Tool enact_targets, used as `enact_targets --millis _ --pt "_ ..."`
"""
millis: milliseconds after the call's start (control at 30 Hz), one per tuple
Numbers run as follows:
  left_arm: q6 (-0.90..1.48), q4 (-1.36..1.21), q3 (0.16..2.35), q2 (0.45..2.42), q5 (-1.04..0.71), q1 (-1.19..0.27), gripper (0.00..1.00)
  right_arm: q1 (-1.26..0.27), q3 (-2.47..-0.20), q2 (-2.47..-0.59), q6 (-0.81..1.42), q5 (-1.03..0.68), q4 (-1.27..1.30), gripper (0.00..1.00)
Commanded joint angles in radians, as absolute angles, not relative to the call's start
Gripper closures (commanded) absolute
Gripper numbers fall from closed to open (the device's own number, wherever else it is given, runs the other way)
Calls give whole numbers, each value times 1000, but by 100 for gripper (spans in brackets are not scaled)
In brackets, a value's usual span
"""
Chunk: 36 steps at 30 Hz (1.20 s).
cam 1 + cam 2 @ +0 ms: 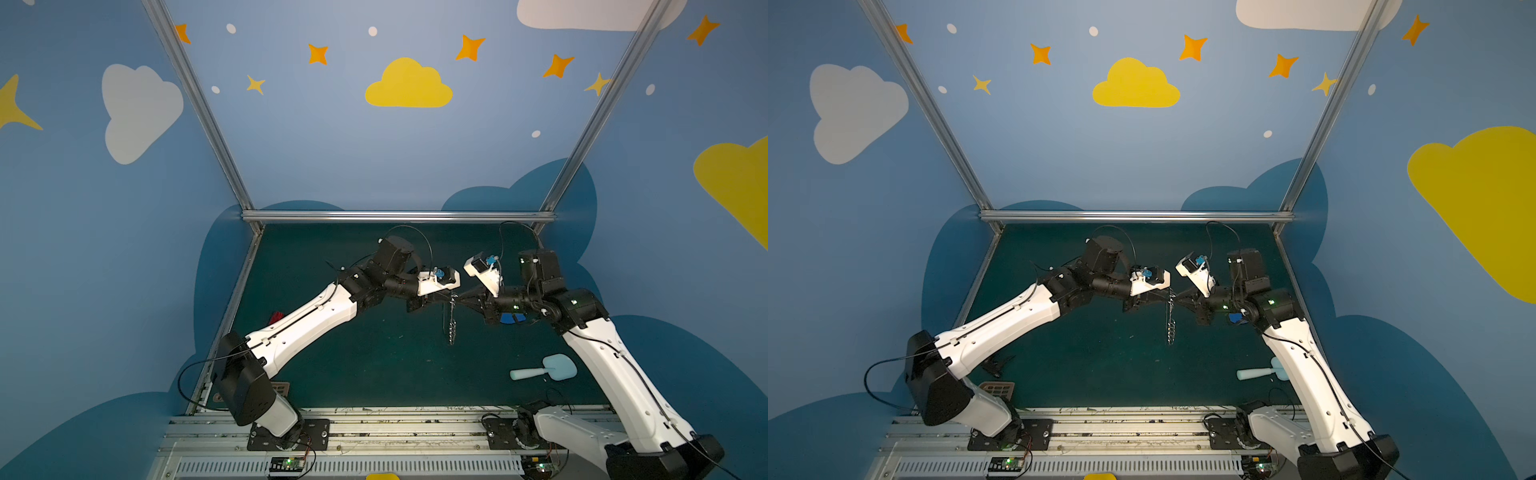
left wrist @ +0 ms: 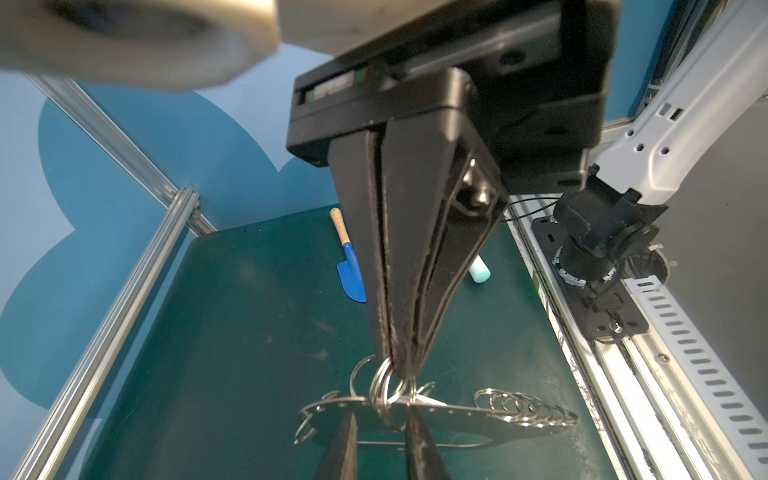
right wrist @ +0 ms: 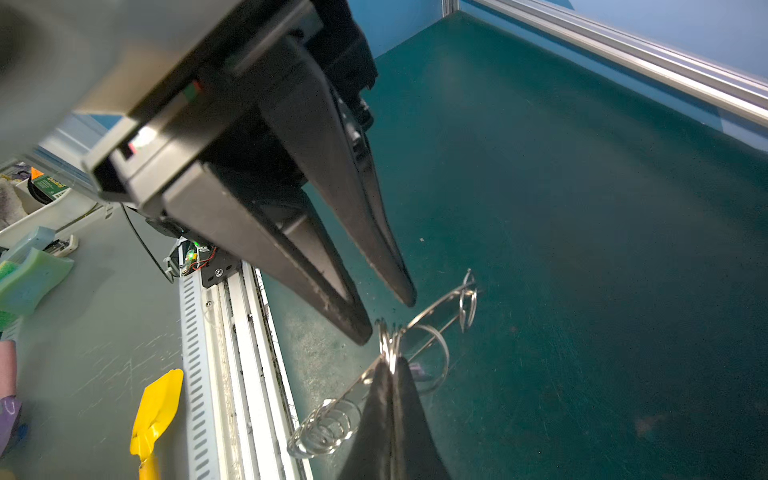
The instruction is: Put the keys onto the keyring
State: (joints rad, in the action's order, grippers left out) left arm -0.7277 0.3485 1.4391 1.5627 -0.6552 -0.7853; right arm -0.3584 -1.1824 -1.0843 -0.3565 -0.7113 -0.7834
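The keyring [image 1: 451, 322], a flat grey plate with several split rings, hangs edge-on above the green table between both grippers in both top views [image 1: 1170, 324]. My right gripper [image 2: 398, 368] is shut on one split ring [image 3: 386, 336] at the plate's rim. My left gripper [image 2: 382, 415] reaches the rim from the opposite side. Its fingers [image 3: 361, 332] stand a narrow gap apart, either side of that ring. I cannot tell whether they press on anything. A small pale sliver [image 2: 430, 401] lies at the rim; whether it is the keys is unclear.
A pale blue spatula [image 1: 544, 369] lies on the table by the right arm. A blue trowel [image 2: 351, 266] lies under the right wrist. A red object [image 1: 275, 318] sits behind the left arm. Aluminium rails [image 1: 374, 428] run along the front edge.
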Motion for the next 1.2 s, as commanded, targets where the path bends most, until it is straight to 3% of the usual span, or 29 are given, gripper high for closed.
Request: enact_targets --millis 0,300,600,767,933,1167 --pt "-777 431 1473 1578 -690 -793 78 -372 -1223 -1092 -375 -702 -804 100" --pt "-795 478 1523 1614 -714 -803 80 -412 -1249 -1112 -393 -660 -829 100" --pt "-807 515 1547 1633 -731 -813 93 -423 -1258 -1102 -376 -643 -806 100" --pt "-817 552 1562 1641 -717 -816 87 -421 -1270 -1100 -367 -631 -811 100" --pt "-802 543 1546 1621 -651 -815 68 -420 -1260 -1093 -375 -596 -831 100" --pt "-758 514 1514 1600 -616 -811 71 -422 -1254 -1095 -377 -588 -831 100"
